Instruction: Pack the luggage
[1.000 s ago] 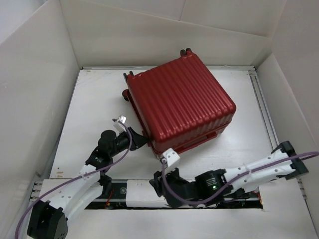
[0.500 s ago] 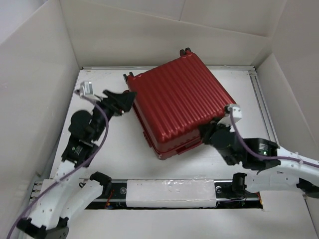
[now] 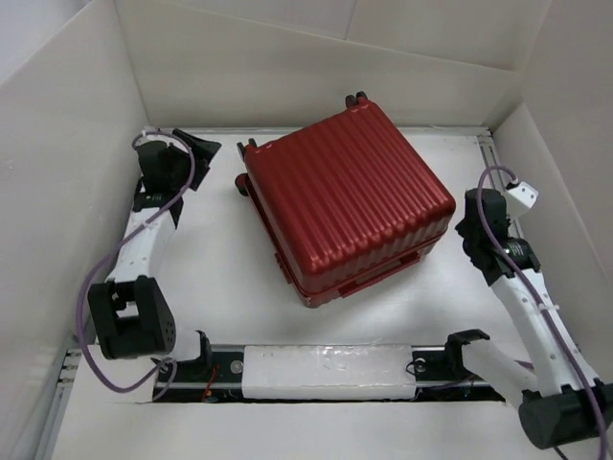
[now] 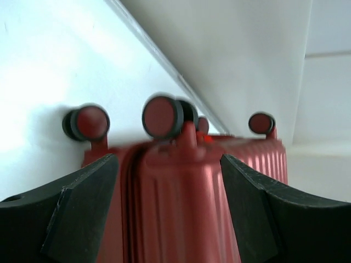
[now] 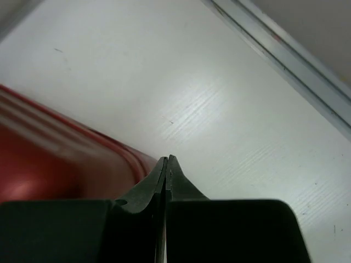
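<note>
Closed red luggage (image 3: 345,206), wheels (image 4: 162,116) blurred up close, left gripper (image 4: 169,161) apart, right gripper (image 5: 166,163) pressed together

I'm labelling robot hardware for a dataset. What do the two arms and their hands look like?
The left arm and right arm have white links with chunky black joints. A thin purple cable loops along each. The left hand and right hand have two matte black, wedge-shaped fingers. A small white block sits at the right wrist.

surf: white tbl (image 3: 220,287) | on it: 1 red luggage (image 3: 350,206), closed, flat
</note>
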Motion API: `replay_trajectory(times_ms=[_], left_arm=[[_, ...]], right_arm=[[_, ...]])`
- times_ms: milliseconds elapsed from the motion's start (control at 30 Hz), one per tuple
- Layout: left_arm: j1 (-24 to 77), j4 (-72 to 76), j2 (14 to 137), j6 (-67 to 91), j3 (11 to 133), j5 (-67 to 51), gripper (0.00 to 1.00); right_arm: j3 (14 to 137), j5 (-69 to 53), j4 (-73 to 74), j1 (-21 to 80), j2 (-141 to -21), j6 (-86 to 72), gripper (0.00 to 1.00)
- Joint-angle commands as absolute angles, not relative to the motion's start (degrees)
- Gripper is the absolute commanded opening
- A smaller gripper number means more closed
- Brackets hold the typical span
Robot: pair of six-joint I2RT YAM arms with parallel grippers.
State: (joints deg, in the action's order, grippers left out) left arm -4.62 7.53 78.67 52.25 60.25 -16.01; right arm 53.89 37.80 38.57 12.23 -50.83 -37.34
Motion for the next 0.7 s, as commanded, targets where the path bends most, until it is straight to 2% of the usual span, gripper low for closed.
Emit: replay_trajectory(times_ms=[0,167,267,467,533,667], left_arm=[[-7.55,10.72,83.46,53.35,66.78,-21.53,0.72],[-8.26,12.29,94.03,53.78,71.81,-26.71,0.72],[-8.26,15.29,100.18,55.72,74.7,-31.37,0.72],[-6.07,17.41,110.72,56.6,85.22,-37.87,0.82],[-5.54,16.79,112.49,55.03,87.27,-38.5,0.87],[-5.01,20.82,115.48,56.86,85.61,-40.77,0.86]], right_arm=[[50.2,26.47,28.77,6.08,-49.41,-34.19,0.0],[45.01,13.93,21.89,-3.23,-48.95,-33.57,0.0],[42.9,9.6,18.38,-5.27,-51.67,-33.57,0.0],[39.73,-8.07,6.79,-4.75,-60.0,-36.9,0.0],[40.94,-9.49,5.11,-2.12,-62.3,-37.44,0.0],[48.21,-9.49,2.64,4.03,-68.54,-38.06,0.0]])
